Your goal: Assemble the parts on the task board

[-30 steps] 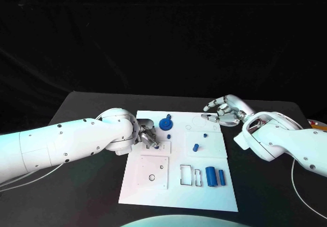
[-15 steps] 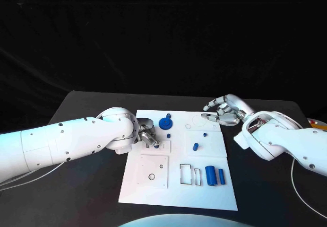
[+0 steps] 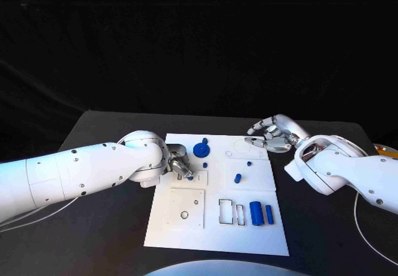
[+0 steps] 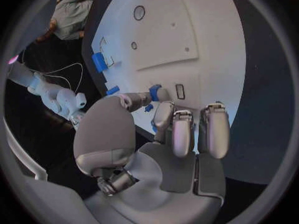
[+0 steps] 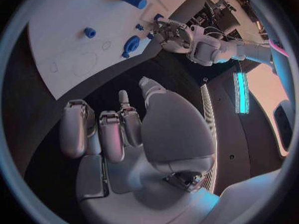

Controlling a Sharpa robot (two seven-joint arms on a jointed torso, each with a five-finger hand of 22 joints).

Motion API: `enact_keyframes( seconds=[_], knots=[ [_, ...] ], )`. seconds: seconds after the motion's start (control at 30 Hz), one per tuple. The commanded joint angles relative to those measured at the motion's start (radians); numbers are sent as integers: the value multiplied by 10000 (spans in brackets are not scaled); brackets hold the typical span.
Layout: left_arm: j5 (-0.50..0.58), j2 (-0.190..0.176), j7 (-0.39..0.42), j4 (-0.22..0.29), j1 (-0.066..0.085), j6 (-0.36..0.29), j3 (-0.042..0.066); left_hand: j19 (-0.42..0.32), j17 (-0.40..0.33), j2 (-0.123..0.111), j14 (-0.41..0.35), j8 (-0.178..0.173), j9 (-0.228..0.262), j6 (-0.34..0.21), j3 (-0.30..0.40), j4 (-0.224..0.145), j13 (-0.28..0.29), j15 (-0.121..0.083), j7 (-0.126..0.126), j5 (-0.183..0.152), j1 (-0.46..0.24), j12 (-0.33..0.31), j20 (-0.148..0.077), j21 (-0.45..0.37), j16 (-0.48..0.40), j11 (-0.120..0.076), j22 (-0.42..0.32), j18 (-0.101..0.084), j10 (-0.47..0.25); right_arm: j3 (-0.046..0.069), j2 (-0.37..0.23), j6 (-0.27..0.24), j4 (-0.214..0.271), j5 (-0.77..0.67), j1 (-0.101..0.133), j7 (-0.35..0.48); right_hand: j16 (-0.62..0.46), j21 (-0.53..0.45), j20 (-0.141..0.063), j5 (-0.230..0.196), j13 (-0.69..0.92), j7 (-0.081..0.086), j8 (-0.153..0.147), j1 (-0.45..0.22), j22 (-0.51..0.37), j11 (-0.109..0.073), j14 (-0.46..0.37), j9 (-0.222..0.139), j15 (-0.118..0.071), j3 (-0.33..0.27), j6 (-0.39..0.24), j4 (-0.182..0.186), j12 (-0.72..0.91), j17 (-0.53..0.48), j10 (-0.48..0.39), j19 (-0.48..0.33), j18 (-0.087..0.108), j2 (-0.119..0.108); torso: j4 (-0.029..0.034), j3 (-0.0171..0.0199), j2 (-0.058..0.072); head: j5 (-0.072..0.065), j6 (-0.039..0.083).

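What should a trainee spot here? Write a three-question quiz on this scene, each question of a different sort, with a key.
1. True or false: the right hand holds a blue part.
2. Where do the two blue cylinders lie?
A. Side by side on the task board, towards its near right corner
B. In a hand
C. On the black table, off the board
3. Fill in: the fingers of the ___ hand reach onto the board by a small blue part.

Key: 1 false, it holds nothing; 2 A; 3 left.
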Motion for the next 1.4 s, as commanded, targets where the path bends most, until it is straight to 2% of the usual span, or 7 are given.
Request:
enact_keyframes(
  seconds=[0.03,0.23,0.57,0.93,1.17,1.27,1.4],
  knots=[
    [97,22,-84,3,-34,291,-30,67,2634,-23,1057,-46,16,78,-170,99,20,-56,-7,-29,-88,62,-18,49,43,3,763,-185,53,1,-8,85,0,-34,-9,44,-43,-38,7,30,848,-13,60,-72,498,-33,772,14,-73,-7,-8,54,-55,1335,-31,-61,123,21,-3,-4,4,5,-3],
    [97,2,-99,-5,-34,217,-30,93,2634,-42,1057,-87,56,139,-747,411,55,-60,-13,-26,-143,83,-28,56,43,-2,799,-192,64,1,-11,84,-4,-30,-12,49,-50,-53,6,11,839,-14,67,-131,490,-34,767,14,-73,-35,-15,57,-63,1315,-38,-66,125,36,-3,-2,-2,10,-3],
    [96,-65,-101,30,-34,-1,1,149,2634,696,1057,-359,80,283,-3333,514,122,-59,-16,53,-838,116,-28,70,43,1,884,-206,90,1,-6,86,-23,-24,-24,60,-54,-78,6,3,839,-14,72,-173,473,-35,765,14,-73,-53,-20,60,-63,1305,-38,-77,131,49,-7,-3,1,-2,31],
    [187,-256,-103,180,-26,-136,118,155,2634,796,1057,-386,94,301,-3638,518,140,-62,-18,69,-860,128,-30,72,43,-1,895,-208,99,1,-4,82,-42,-18,-36,64,-54,-77,6,0,843,-15,74,-195,475,-35,765,14,-74,-64,-22,61,-60,1306,-35,-75,130,54,-3,5,-8,0,82],
    [593,-417,-92,291,25,-170,448,125,2634,803,1057,-486,87,186,-3831,511,27,-54,4,105,-720,39,-30,52,43,14,855,-198,15,1,-7,77,-73,-12,-50,64,-61,-94,5,-2,837,-15,76,-217,462,-35,760,14,-74,-74,-25,61,-65,1285,-39,-84,134,60,-4,-1,-9,-27,155],
    [718,-473,-71,283,115,-112,563,25,2634,833,1057,-792,-51,-27,-4020,516,-98,14,115,109,-642,-61,-5,-12,43,103,721,-168,-98,1,-8,80,-87,-10,-54,63,-61,-94,5,-2,837,-15,76,-217,462,-35,760,14,-74,-74,-25,61,-65,1285,-39,-84,134,60,-1,-3,-2,-38,172],
    [874,-527,-35,61,421,217,706,-232,2532,883,1026,-1813,-731,-533,-4331,510,-468,292,505,96,-502,-330,164,-188,-15,433,381,-93,-409,1,-7,85,-106,-7,-57,58,-61,-94,5,-2,837,-15,76,-217,462,-35,760,14,-74,-74,-25,61,-65,1285,-39,-84,134,60,2,-3,4,-28,194]
  ],
)
